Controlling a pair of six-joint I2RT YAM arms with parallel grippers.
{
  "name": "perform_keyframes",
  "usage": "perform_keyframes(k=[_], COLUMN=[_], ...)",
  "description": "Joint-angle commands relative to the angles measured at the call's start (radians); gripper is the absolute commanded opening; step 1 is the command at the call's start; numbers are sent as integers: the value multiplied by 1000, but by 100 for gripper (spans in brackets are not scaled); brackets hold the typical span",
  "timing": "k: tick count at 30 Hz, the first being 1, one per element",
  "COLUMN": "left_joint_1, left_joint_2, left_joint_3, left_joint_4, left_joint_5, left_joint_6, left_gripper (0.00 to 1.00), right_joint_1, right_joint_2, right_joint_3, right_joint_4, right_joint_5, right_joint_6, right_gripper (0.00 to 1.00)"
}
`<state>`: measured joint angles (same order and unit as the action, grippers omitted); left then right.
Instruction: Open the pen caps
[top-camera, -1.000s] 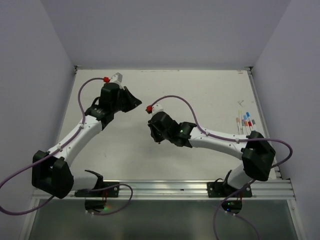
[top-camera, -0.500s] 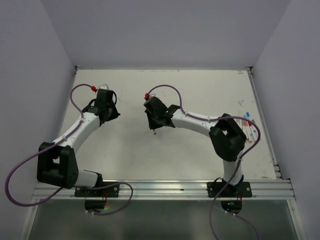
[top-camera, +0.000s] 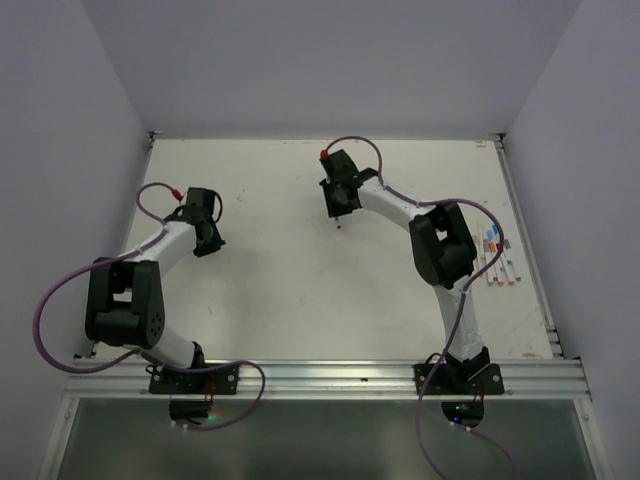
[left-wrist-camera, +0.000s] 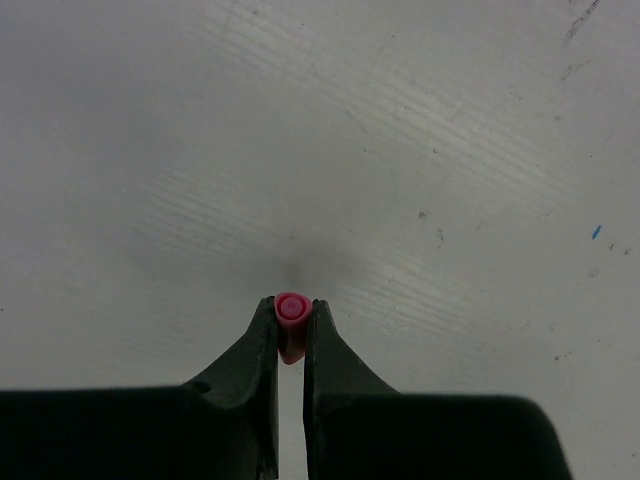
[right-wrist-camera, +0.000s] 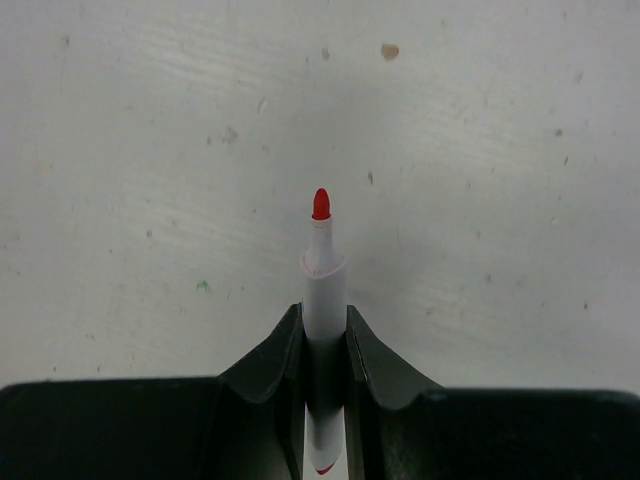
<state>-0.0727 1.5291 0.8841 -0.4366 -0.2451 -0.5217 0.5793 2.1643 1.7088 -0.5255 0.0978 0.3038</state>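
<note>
Cap and pen sit apart, one in each gripper. At the left-hand side of the pale, scuffed surface (top-camera: 280, 290), the left gripper (left-wrist-camera: 290, 318) is pinched almost fully closed on a pinkish-red pen cap (left-wrist-camera: 290, 306). The cap is a stubby plastic cylinder seen end-on in the wrist view, its round end with a small centre dot just clear of the dark fingertips (left-wrist-camera: 266, 322), and it throws a soft shadow on the surface beyond. Whether it touches the surface I cannot tell. Further right, toward the far middle of the surface, the right gripper (right-wrist-camera: 324, 325) is clamped narrowly around an uncapped pen (right-wrist-camera: 323, 285). This pen is a thin white barrel running straight out between the fingers, stepping down to a narrower neck and ending in a bare red felt tip (right-wrist-camera: 321, 203). In the overhead view that tip points down at the surface. At the far right edge, well apart from both grippers, more pens (top-camera: 497, 262) lie side by side, thin white sticks with red, blue and purple ends, too small to make out in detail.
</note>
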Motion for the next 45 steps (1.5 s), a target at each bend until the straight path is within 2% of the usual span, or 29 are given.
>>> perform_keyframes(k=[1,5,7,10,18,24,26,28,33,36,45], left_joint_1=[13,13,13,13,13,14,14,14,14,14,14], left_joint_2=[17,60,77,100,131,102,83,69,68,74,63], left_joint_3=[10,12,19,23,18,1,-8,-11,-24,-23,-28], left_joint_4=[41,61,65,70,78,75,72,75,84,81,81], left_joint_5=[-2,58,90,110,104,87,79,86,106,106,99], left_joint_6=[22,31,35,42,34,22,15,11,2,-3,-9], left_gripper=[0,0,0,0,0,1,4,11,30,36,43], right_joint_1=[-6,-33,-47,-56,-58,-58,-58,-58,-56,-56,-53], right_joint_2=[67,158,192,166,66,77,63,43,-1,-8,2], right_joint_3=[165,313,333,298,82,35,8,-33,-107,-136,-143], right_joint_4=[-56,-102,-113,-100,-7,7,13,25,51,64,87], right_joint_5=[8,-18,-56,-66,-93,-116,-112,-106,-101,-101,-132], right_joint_6=[-152,-186,-174,-167,-86,-71,-71,-68,-65,-63,-69], right_gripper=[0,0,0,0,0,0,0,8,14,18,31])
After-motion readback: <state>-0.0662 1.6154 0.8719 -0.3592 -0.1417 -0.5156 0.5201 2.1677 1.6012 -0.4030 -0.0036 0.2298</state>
